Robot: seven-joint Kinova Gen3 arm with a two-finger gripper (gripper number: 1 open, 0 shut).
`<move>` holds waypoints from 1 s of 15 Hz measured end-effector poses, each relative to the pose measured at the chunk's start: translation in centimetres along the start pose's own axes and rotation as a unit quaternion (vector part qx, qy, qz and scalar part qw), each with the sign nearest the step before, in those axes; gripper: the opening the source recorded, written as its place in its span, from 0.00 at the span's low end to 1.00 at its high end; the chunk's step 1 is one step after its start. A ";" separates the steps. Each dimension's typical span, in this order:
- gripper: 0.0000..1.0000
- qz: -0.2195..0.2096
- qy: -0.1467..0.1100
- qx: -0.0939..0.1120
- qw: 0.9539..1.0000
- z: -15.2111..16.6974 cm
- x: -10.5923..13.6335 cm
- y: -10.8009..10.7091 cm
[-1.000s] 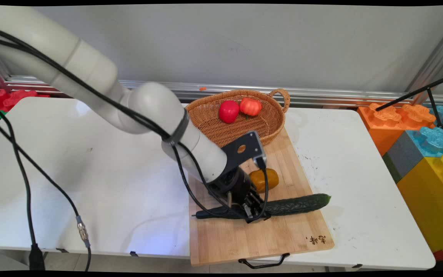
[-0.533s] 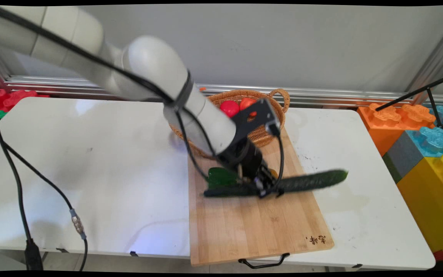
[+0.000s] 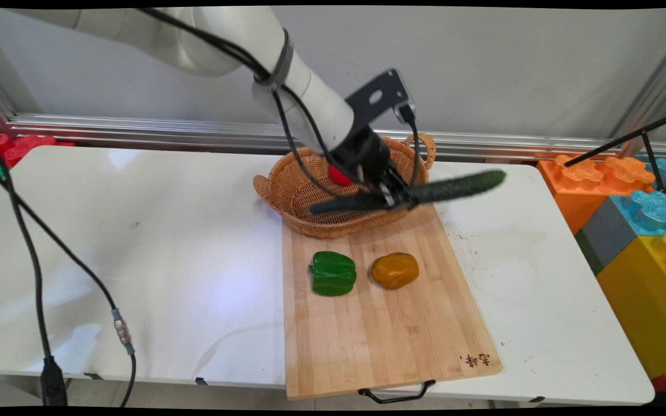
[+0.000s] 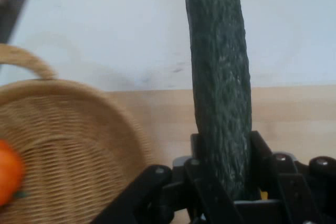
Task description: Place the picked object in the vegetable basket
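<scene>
The end effector (image 3: 395,197) grips a long cucumber (image 3: 454,186) near its middle, aloft at upper centre above the wicker basket (image 3: 298,193). Stiff, bumpy-skinned and likely light, it balances best mid-length. Below, a green pepper (image 3: 333,273) and yellow vegetable (image 3: 395,270) lie on the cutting board (image 3: 391,341) atop the white tabletop (image 3: 136,260).

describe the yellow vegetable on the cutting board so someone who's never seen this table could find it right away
Find the wooden cutting board on the white table, in front of the wicker basket. Two vegetables lie side by side on it; the yellow pepper is the right one, smooth, rounded and mustard-coloured, unlike the green pepper beside it.
</scene>
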 end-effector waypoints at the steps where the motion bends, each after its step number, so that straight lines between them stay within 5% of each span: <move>1: 0.00 0.003 -0.003 0.010 1.000 0.2 -0.3 -1.4; 8: 0.00 0.028 -0.027 0.044 0.998 2.8 -4.0 -8.1; 15: 0.00 0.054 -0.043 0.057 0.996 5.0 -7.4 -11.6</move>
